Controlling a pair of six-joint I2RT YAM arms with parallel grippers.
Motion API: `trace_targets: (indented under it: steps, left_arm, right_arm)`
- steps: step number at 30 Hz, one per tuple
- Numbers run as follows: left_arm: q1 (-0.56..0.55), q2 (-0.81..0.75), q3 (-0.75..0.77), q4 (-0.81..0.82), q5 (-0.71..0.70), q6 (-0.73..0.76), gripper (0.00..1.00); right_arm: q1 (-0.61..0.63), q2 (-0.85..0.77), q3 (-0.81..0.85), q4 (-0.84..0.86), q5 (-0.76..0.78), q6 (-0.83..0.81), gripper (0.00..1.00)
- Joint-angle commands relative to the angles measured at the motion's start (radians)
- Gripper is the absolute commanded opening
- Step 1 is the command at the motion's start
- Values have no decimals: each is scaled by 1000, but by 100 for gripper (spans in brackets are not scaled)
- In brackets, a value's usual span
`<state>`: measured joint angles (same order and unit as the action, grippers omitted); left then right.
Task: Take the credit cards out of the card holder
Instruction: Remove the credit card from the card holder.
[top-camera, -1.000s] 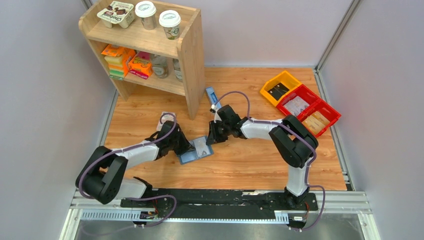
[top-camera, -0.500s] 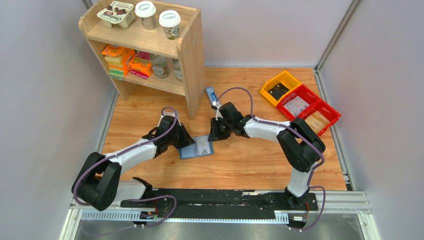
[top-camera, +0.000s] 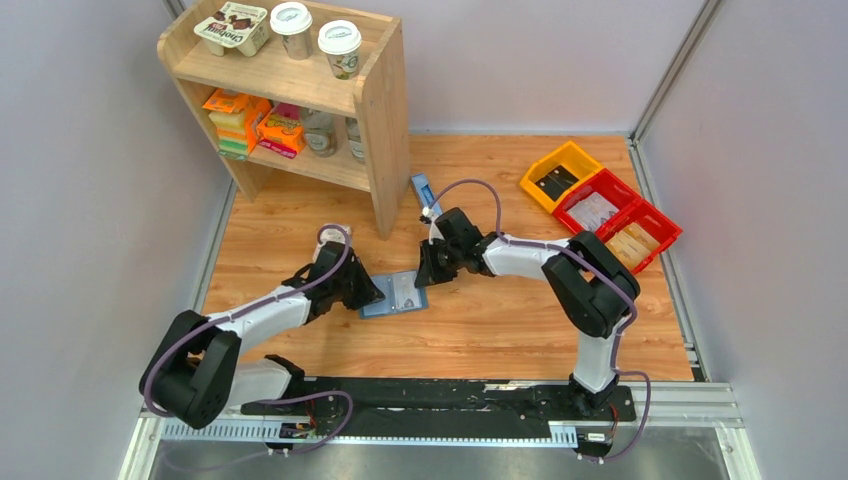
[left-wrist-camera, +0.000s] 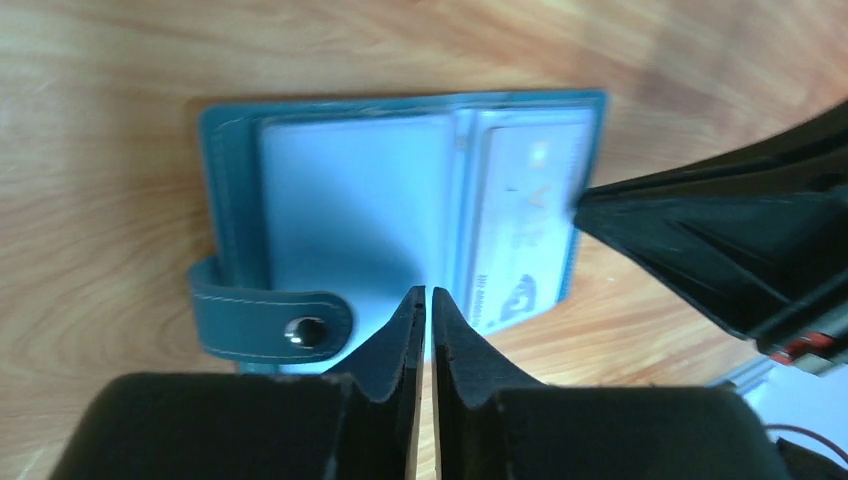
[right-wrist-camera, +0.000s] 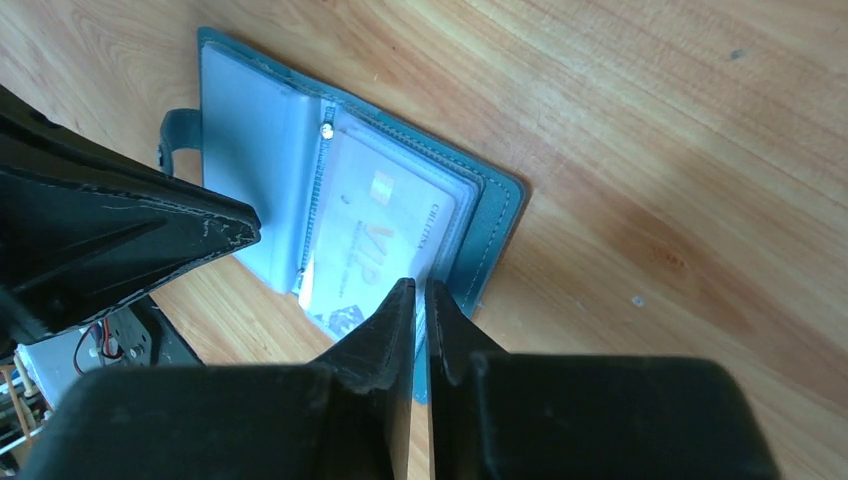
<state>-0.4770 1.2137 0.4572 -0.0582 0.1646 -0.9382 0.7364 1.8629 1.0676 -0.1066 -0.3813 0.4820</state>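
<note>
The card holder (left-wrist-camera: 330, 190) lies open and flat on the table (top-camera: 500, 320). It is directly ahead of the left gripper (left-wrist-camera: 427, 292), and the right gripper (right-wrist-camera: 420, 285) faces it from the opposite side. The left gripper's jaws are drawn nearly together, with only a thin slit left and nothing seen between them. Their tips sit at the holder's near edge, with the tab (left-wrist-camera: 265, 325) just to their left. The right gripper's jaws are equally narrow, and their tips lie over the near edge of a card (right-wrist-camera: 385, 235) lodged in the clear pocket just ahead of them. Whether that edge is pinched cannot be told.

The step in hand is judged to be the drawing of this card out of its pocket. The holder should be pinned down by the left tips on the empty panel, clear of the card, so that it is not dragged along. Only the card's free edge should be gripped, not the pocket film or the cover beneath. The pull is best kept low and straight, back toward the right wrist and in line with the pocket's mouth, though the mouth's side cannot be made out with certainty. If film is caught with the card, the whole holder is likely to lift or slide, and a fresh grip would be needed. Whether further cards lie underneath cannot be seen.
</note>
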Motion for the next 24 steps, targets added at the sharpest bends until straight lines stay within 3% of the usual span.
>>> trace_targets:
  steps: [1, 8, 14, 19, 24]
  left_arm:
    - [8, 40, -12, -54, -65, -28, 8]
    - [14, 151, -15, -48, -37, -36, 0]
    - [14, 101, -41, 7, -25, -40, 0]
    - [14, -37, -75, 26, -74, -77, 17]
    - [15, -173, -147, 88, -114, -120, 46]
  right_arm:
    - [3, 36, -1, 67, -31, 15, 10]
    - [3, 76, -34, 96, -70, 21, 9]
    - [3, 114, -63, 97, -47, 26, 9]
    - [3, 130, -87, 130, -27, 30, 8]
    - [3, 133, -95, 131, -21, 29, 7]
